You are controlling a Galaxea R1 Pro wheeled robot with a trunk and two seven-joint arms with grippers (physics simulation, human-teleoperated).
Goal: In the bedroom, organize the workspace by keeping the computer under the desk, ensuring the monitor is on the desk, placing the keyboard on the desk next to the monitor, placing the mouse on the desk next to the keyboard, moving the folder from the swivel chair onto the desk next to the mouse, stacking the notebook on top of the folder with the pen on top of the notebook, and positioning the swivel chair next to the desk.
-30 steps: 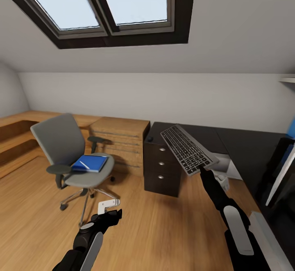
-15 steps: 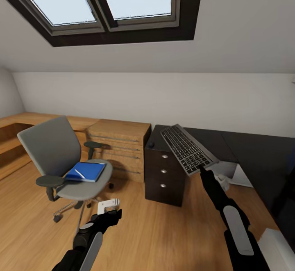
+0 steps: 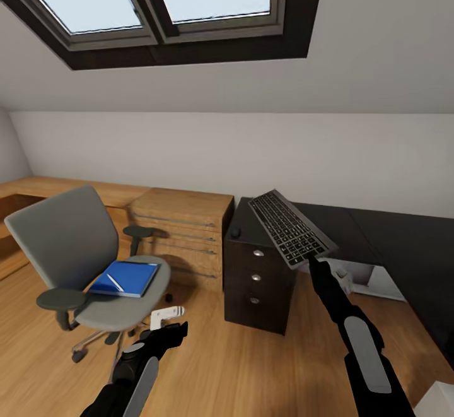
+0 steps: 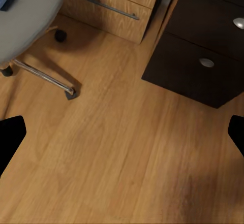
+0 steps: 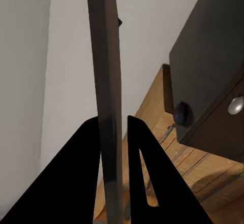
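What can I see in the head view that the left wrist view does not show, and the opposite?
Head view alone: the keyboard held up tilted in the right gripper, the mouse on the desk, the skylight, and the blue folder with the pen across it. Left wrist view alone: a close look at the bare wooden floor between its spread fingers. Both share the swivel chair, the wooden chest and the black drawer unit.

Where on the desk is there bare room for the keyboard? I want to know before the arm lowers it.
The glossy top of the desk is bare to the right of the held keyboard, back to the wall. The corner above the drawer unit is tighter: the mouse sits near its left edge. The swivel chair seat is taken by the blue folder.
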